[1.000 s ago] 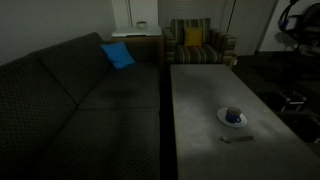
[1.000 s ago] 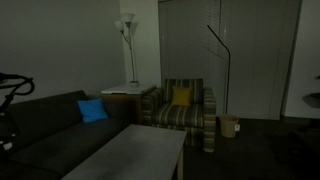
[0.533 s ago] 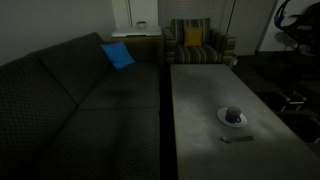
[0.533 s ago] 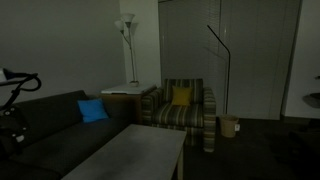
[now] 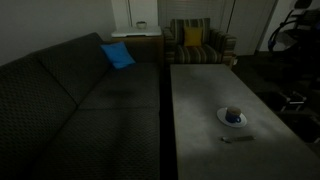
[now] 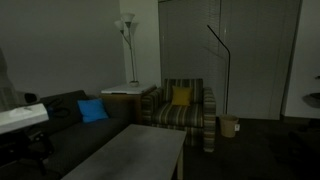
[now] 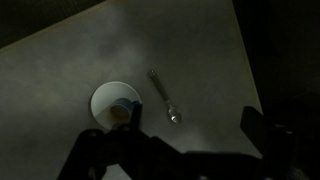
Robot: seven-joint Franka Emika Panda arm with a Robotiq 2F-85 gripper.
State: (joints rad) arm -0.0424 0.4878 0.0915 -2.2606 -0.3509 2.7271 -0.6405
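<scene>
**Nothing in hand; cup and spoon untouched**

Hangs well above the table [image 7: 60, 70], looking straight down on it in the wrist view. Shows the fingers [image 7: 268, 140] spread wide apart at the lower edge of that view, clamped on nothing, with the spoon on the table top showing between them.

Finds the white saucer lying on the table, with a blue cup on it and something brownish inside the cup. Finds the spoon [image 7: 165, 97] lying flat just beside the saucer, apart from it, set at a slant with its scoop end toward the fingers.

Places the same pair in an exterior view: cup [image 5: 233, 117] near one long edge of the table [image 5: 195, 90], spoon [image 5: 238, 139] close by, the dark couch [image 5: 80, 100] alongside and a blue cushion [image 5: 117, 55] on it.

Reads as an early stage, by judgement: no contact made, nothing lifted or shifted from the table, no grip taken. Leaves all of the handling undone, namely getting low, closing on either piece, and moving it.
</scene>
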